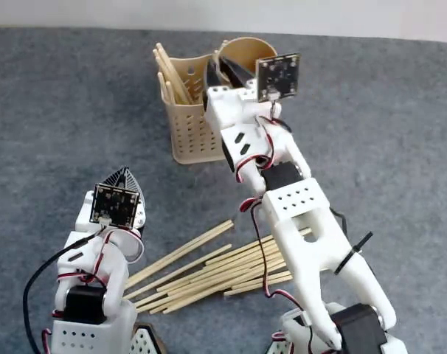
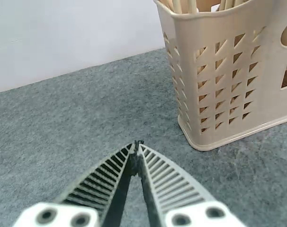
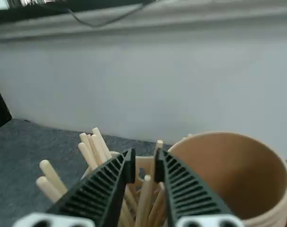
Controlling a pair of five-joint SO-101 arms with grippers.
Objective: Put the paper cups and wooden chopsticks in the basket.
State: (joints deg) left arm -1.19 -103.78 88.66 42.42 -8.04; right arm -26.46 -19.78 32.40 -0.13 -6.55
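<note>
A heap of loose chopsticks (image 1: pixel 209 269) lies on the grey bench (image 1: pixel 386 125) at the near side, between the two arms. Far from it stands the basket (image 1: pixel 190 136), with stored chopsticks (image 1: pixel 172 74) upright in its left compartment and a paper cup (image 1: pixel 245 50) in its right one.

The right tool (image 1: pixel 225 72) is held over the basket top. Its jaws are parted by a narrow gap, and nothing appears to be clamped, although stick ends are seen through the gap. The left tool (image 2: pixel 136 146) is closed and empty, low over the bench near and to the left of the basket.

The sticks are judged light, stiff and smooth, so one is expected to roll or pivot if pinched near an end. A hold near mid-length, square across the stick, is advised. Because the sticks lie touching and overlapping, an outlying one at the far-left edge of the heap is best chosen, so that neighbours are not dragged along. The cup is judged thin-walled and easily crushed, and a light pinch on its rim would be suitable.
</note>
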